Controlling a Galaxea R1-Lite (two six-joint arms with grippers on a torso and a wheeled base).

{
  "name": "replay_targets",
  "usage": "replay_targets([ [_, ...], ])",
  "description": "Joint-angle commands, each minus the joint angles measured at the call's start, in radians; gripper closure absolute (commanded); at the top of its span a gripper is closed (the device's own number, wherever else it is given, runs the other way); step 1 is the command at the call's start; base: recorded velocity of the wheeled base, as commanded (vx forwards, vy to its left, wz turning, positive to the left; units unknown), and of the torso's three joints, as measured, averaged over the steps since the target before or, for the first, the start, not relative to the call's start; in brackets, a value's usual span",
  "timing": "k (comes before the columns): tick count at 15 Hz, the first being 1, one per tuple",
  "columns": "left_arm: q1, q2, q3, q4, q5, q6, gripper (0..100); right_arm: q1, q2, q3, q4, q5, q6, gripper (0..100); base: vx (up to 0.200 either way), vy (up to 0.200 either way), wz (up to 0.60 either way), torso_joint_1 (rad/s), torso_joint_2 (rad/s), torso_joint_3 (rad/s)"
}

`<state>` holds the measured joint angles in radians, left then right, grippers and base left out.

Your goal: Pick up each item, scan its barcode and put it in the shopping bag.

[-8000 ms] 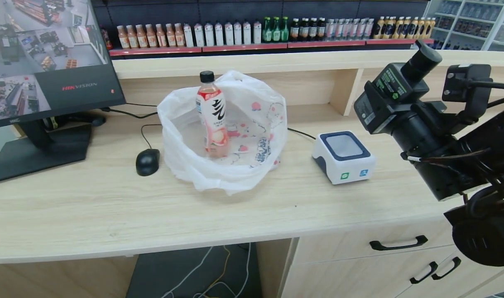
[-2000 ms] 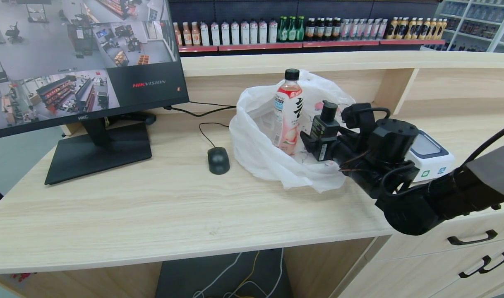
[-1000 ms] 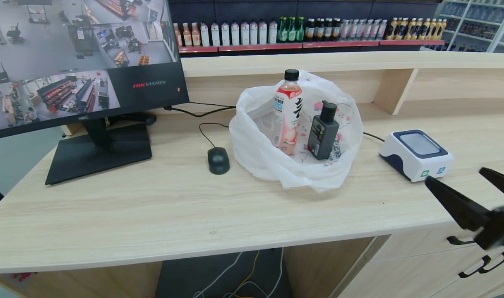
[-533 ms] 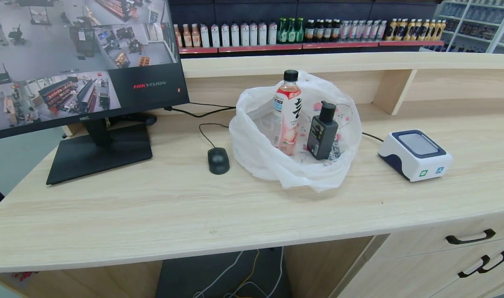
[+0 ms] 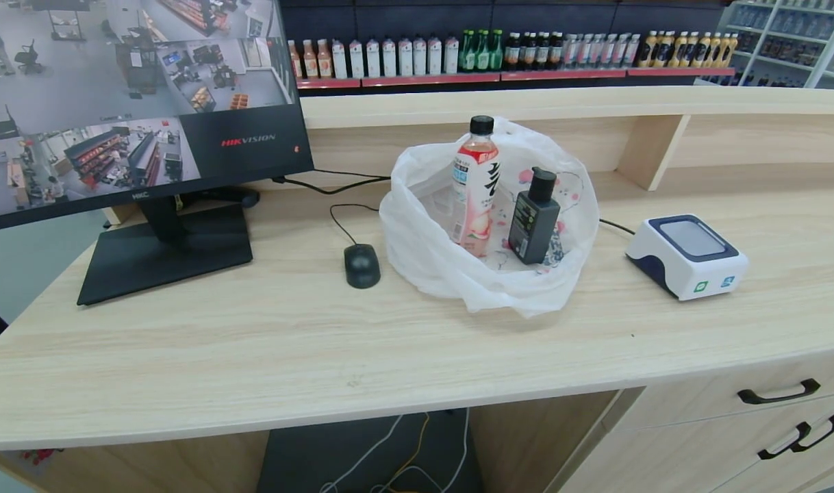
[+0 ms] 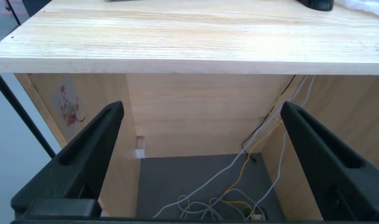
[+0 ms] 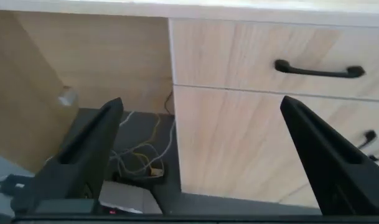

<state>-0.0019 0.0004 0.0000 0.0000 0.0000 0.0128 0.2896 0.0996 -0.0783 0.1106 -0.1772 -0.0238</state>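
A white shopping bag (image 5: pixel 444 274) stands open on the wooden counter (image 5: pixel 253 342). Inside it a pink drink bottle (image 5: pixel 475 188) with a black cap stands upright, and a dark pump bottle (image 5: pixel 535 218) stands beside it on the right. The white and blue barcode scanner (image 5: pixel 687 257) sits to the bag's right. My left gripper (image 6: pixel 201 162) hangs open below the counter's front edge, facing the knee space and its cables. My right gripper (image 7: pixel 201 162) is open too, low in front of the drawer fronts, with nothing between its fingers.
A monitor (image 5: pixel 136 103) on a black stand fills the counter's left. A black mouse (image 5: pixel 361 265) lies just left of the bag. A raised shelf (image 5: pixel 561 103) runs behind. Drawers with black handles (image 5: pixel 778 394) sit under the counter at the right.
The right arm set the dark pump bottle into the bag, let go, and drew back down below the counter. Since the earliest frame the camera has shifted.
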Motion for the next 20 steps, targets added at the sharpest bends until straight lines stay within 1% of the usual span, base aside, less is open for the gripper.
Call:
replay_targets([
  [1, 0.000, 0.000, 0.000, 0.000, 0.000, -0.002, 0, -0.124, -0.001, 0.000, 0.000, -0.004, -0.001, 0, 0.000, 0.000, 0.00, 0.000, 0.00, 0.000],
  [2, 0.000, 0.000, 0.000, 0.000, 0.000, -0.002, 0, -0.135, -0.008, 0.002, -0.003, -0.005, 0.002, 0, 0.000, 0.000, 0.00, 0.000, 0.00, 0.000],
  [3, 0.000, 0.000, 0.000, 0.000, 0.000, -0.002, 0, -0.136, -0.006, 0.020, -0.043, -0.094, 0.016, 0, 0.000, 0.000, 0.00, 0.000, 0.00, 0.000],
  [4, 0.000, 0.000, 0.000, 0.000, 0.000, -0.002, 0, -0.136, -0.006, 0.028, -0.066, -0.120, 0.021, 0, 0.000, 0.000, 0.00, 0.000, 0.00, 0.000],
  [6, 0.000, 0.000, 0.000, 0.000, 0.000, -0.002, 0, -0.152, 0.006, 0.028, -0.066, -0.117, 0.019, 0, 0.000, 0.000, 0.00, 0.000, 0.00, 0.000],
  [8, 0.000, 0.000, 0.000, 0.000, 0.000, -0.002, 0, -0.191, 0.015, 0.028, -0.066, -0.119, 0.019, 0, 0.000, 0.000, 0.00, 0.000, 0.00, 0.000],
  [9, 0.000, 0.000, 0.000, 0.000, 0.000, -0.002, 0, -0.262, -0.006, 0.028, -0.066, -0.119, 0.013, 0, 0.000, 0.000, 0.00, 0.000, 0.00, 0.000],
  [10, 0.000, 0.000, 0.000, 0.000, 0.000, -0.004, 0, -0.297, -0.066, 0.028, -0.065, -0.108, 0.008, 0, 0.000, 0.000, 0.00, 0.000, 0.00, 0.000],
  [11, 0.000, 0.000, 0.000, 0.000, 0.000, -0.004, 0, -0.294, -0.100, 0.029, -0.066, -0.065, 0.012, 0, 0.000, 0.000, 0.00, 0.000, 0.00, 0.000],
  [12, 0.000, 0.000, 0.000, 0.000, 0.000, -0.004, 0, -0.291, -0.100, 0.049, -0.089, 0.058, 0.045, 0, 0.000, 0.000, 0.00, 0.000, 0.00, 0.000],
  [13, 0.000, 0.000, 0.000, 0.000, 0.000, -0.004, 0, -0.291, -0.100, 0.061, -0.123, 0.119, 0.047, 0, 0.000, 0.000, 0.00, 0.000, 0.00, 0.000],
  [14, 0.000, 0.000, 0.000, 0.000, 0.000, -0.005, 0, -0.288, -0.100, 0.066, -0.132, 0.145, 0.019, 0, 0.000, 0.000, 0.00, 0.000, 0.00, 0.000],
  [15, 0.000, 0.000, 0.000, 0.000, 0.000, -0.005, 0, -0.288, -0.100, 0.077, -0.108, 0.166, 0.004, 0, 0.000, 0.000, 0.00, 0.000, 0.00, 0.000],
  [18, 0.000, 0.000, 0.000, 0.000, 0.000, -0.007, 0, -0.288, -0.100, 0.078, -0.111, 0.165, 0.071, 0, 0.000, 0.000, 0.00, 0.000, 0.00, 0.000],
  [20, 0.002, 0.000, 0.000, 0.000, 0.000, -0.008, 0, -0.288, -0.100, 0.078, -0.111, 0.165, 0.068, 0, -0.200, 0.000, 0.00, 0.000, 0.00, 0.005],
])
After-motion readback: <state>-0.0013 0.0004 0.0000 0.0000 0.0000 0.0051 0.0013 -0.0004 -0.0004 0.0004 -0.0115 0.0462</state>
